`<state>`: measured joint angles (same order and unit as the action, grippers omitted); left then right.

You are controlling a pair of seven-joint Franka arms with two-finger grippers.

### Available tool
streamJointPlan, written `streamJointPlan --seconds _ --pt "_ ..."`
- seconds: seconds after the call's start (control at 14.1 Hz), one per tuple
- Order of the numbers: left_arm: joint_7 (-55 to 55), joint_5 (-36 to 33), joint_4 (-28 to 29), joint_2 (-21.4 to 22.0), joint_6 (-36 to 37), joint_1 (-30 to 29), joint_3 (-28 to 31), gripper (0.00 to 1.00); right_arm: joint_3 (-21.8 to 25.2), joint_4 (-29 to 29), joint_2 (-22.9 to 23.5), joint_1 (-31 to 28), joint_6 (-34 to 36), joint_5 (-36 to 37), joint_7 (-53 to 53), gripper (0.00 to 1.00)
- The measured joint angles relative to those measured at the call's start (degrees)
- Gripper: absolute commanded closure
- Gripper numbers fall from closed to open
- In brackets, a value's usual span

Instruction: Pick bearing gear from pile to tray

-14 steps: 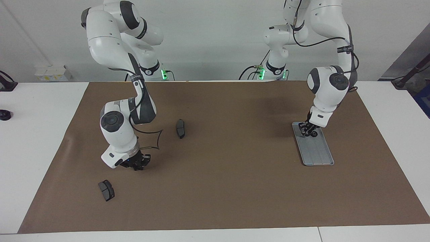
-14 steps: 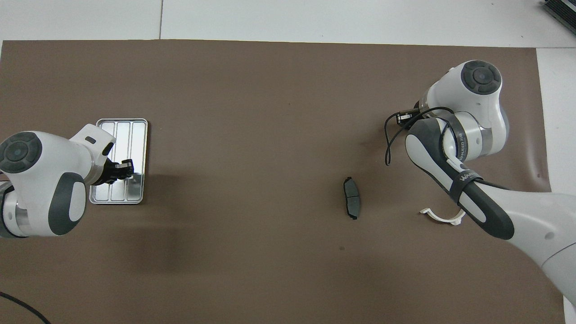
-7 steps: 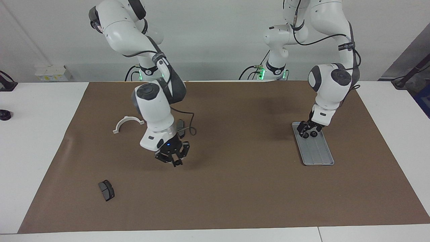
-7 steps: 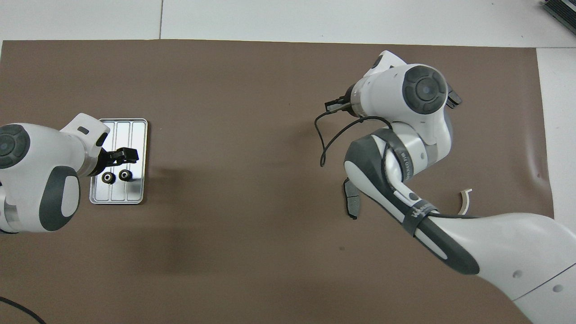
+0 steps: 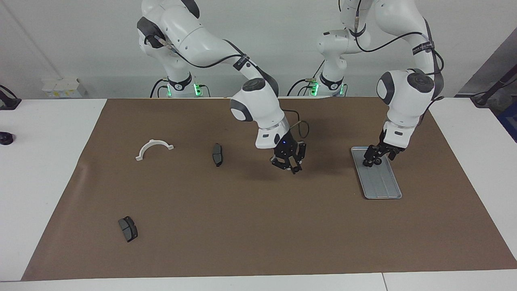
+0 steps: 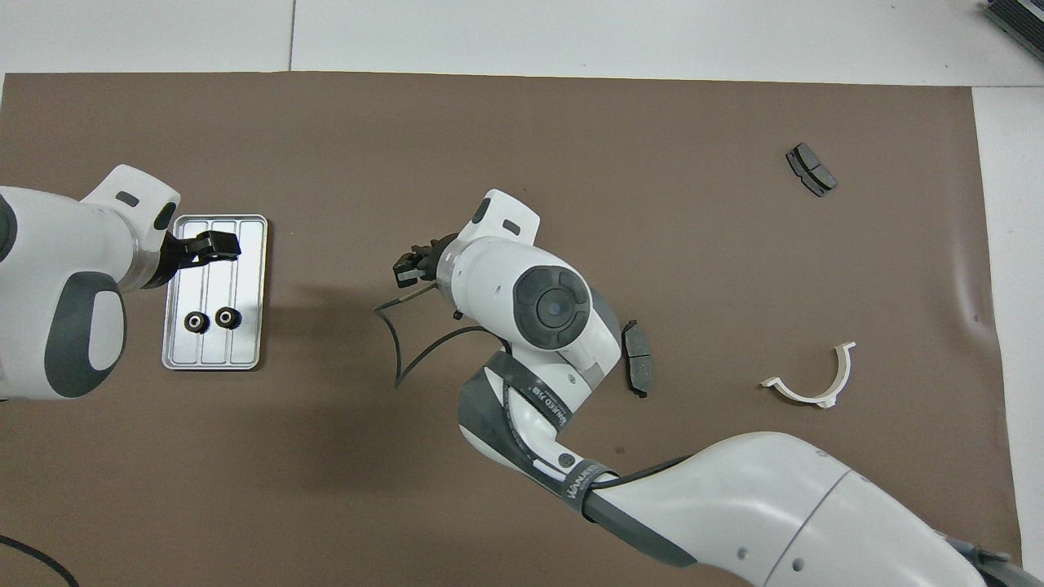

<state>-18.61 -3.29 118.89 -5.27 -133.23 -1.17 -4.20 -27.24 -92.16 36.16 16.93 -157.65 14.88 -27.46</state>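
The silver ribbed tray (image 5: 381,184) lies toward the left arm's end of the brown mat and also shows in the overhead view (image 6: 245,277). Two small black bearing gears (image 6: 194,321) (image 6: 227,318) sit side by side in it, at its end nearer the robots. My left gripper (image 5: 377,155) hangs open just above them, over the tray (image 6: 208,244). My right gripper (image 5: 290,165) reaches across over the middle of the mat (image 6: 408,267), raised, shut on a small dark gear that its fingers mostly hide.
A dark brake pad (image 5: 217,154) lies mid-mat (image 6: 637,368). A second pad (image 5: 128,228) lies farther from the robots at the right arm's end (image 6: 811,169). A white half-ring clamp (image 5: 153,142) lies near that end (image 6: 803,397).
My right gripper rose from the mat at its own end and swung to the middle, toward the tray. My left gripper let go of a gear in the tray and lifted.
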Motion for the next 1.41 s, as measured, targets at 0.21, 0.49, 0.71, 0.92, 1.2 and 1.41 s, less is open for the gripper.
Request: streamJointPlan --seconds 0.21,0.49,0.71,0.92,1.2,1.41 --pt "-1.39 0.0 -0.2 -0.38 -0.92 0.74 -0.11 0.0 3.66 3.22 3.86 5.76 -2.23 0.01 -4.21 0.44" --pt "-4.5 0.05 -0.65 -0.67 -1.12 3.39 -0.2 0.0 7.35 6.21 5.79 10.09 -3.11 0.01 -8.81 0.0" --pt "-12.39 0.07 -1.27 -0.75 -1.12 8.26 -0.28 0.0 8.8 7.69 5.75 9.88 -1.27 0.04 -8.98 0.0" --pt "-22.26 -0.01 -1.97 -3.21 -1.8 13.72 -0.28 0.0 9.97 11.66 4.05 6.68 9.09 0.06 -7.68 0.0" --pt "-34.57 -0.64 -3.81 -9.42 -2.92 20.62 -0.28 0.21 4.99 13.87 -3.42 -6.42 27.89 -2.12 2.33 0.0" --pt "-37.9 -1.33 -3.82 -12.52 -5.24 23.16 -0.24 0.33 2.0 13.9 -8.25 -16.48 37.24 -3.93 7.96 0.0"
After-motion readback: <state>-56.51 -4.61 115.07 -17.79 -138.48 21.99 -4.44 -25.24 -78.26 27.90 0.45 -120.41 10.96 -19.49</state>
